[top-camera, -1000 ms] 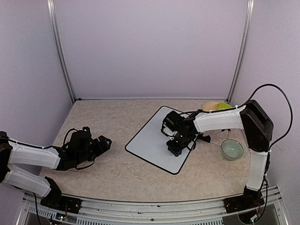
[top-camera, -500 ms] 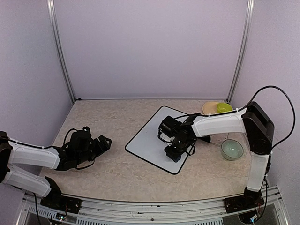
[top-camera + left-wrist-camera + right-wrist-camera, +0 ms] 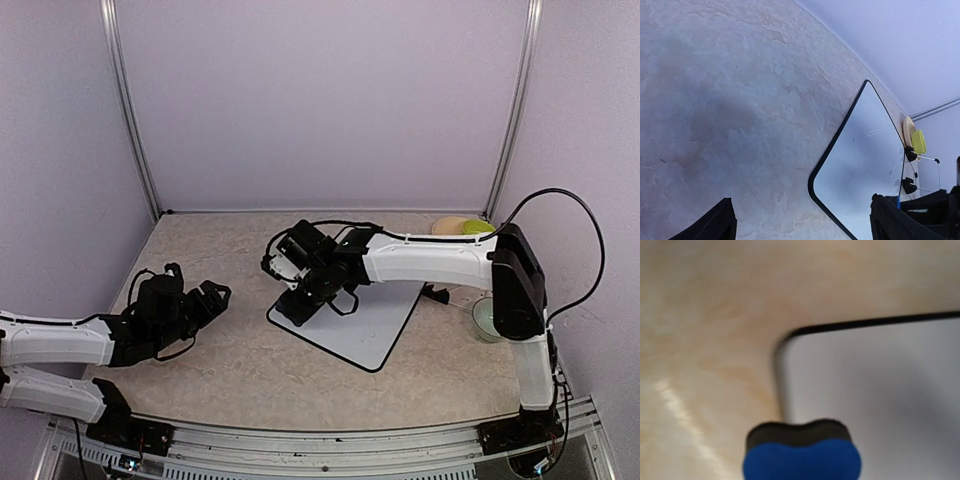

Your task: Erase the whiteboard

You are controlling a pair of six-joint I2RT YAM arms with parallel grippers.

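The whiteboard [image 3: 378,318] lies flat and turned diagonally on the table; its surface shows no writing. My right gripper [image 3: 301,298] is over the board's left corner, shut on a blue eraser with a black pad [image 3: 802,455]. In the right wrist view the eraser sits just inside the corner of the whiteboard [image 3: 880,380], and the gripper's own fingers are hidden behind it. My left gripper [image 3: 200,287] hovers low over the table left of the board, open and holding nothing. In its wrist view the left gripper [image 3: 805,222] has the whiteboard [image 3: 870,150] corner ahead to the right.
A thin black wire stand [image 3: 436,294] stands by the board's right edge. A pale green bowl [image 3: 484,322] sits at the right, partly behind the right arm. A tan plate [image 3: 450,225] and a lime cup [image 3: 478,227] are at the back right corner.
My right gripper lifted the eraser and carried it leftwards over the board to its left corner. The left arm shifted slightly, its gripper still open.
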